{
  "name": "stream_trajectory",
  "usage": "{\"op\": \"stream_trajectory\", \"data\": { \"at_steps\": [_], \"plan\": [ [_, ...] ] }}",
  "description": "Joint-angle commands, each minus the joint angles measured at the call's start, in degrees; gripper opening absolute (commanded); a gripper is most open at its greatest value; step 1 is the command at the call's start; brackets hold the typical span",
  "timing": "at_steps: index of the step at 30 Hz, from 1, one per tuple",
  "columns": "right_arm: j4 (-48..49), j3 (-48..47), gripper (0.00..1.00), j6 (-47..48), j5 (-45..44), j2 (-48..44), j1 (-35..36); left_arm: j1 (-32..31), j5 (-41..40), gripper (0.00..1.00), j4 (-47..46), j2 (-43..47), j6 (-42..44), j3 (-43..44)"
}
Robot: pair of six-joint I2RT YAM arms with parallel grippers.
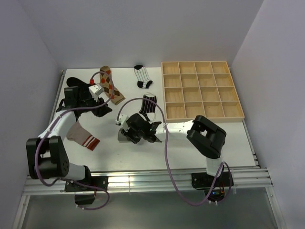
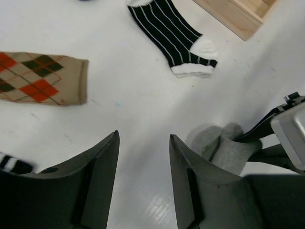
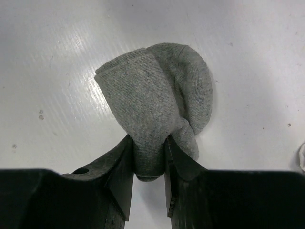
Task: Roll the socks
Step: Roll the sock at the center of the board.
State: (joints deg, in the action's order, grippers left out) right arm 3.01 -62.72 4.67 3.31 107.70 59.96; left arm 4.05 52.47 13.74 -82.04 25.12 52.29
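White bench [image 1: 228, 138], glossy, a few specks. Plain pale walls [image 1: 143, 28] left, far and right. Right claw [image 3: 148, 155] is pinching the grey sock [image 3: 157, 95], which is bunched into a lump on the bench, near-centre. Left claw [image 2: 144, 138] is spread with nothing between its fingers, over bare bench left of the grey sock. Argyle sock [image 1: 110, 86] far left, striped sock [image 1: 148, 106] mid, taupe sock [image 1: 82, 135] near left, all lying flat. Wooden tray [image 1: 195, 62] far right.
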Motion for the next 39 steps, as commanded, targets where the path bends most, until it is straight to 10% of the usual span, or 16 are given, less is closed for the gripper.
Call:
{"op": "stream_trajectory", "data": {
  "at_steps": [1, 11, 18, 39],
  "plan": [
    [-10.3, -2.2, 0.22, -1.9, 8.5, 1.3, -3.0, -0.1, -4.2, 0.51, -10.4, 7.7, -1.8, -3.9],
    [-17.9, -11.2, 0.23, -2.6, 22.7, 8.1, -10.0, 1.5, -3.5, 0.69, -6.1, 19.8, 8.8, -11.0],
    [-22.4, -16.7, 0.23, -3.5, 26.6, 12.9, -12.7, -9.3, -11.0, 0.7, 7.9, 22.2, 29.9, -13.7],
    [-29.6, -23.1, 0.24, -3.6, 32.5, 18.7, -15.3, -23.1, -19.4, 0.76, -6.7, 16.8, 34.9, -25.1]
  ]
}}
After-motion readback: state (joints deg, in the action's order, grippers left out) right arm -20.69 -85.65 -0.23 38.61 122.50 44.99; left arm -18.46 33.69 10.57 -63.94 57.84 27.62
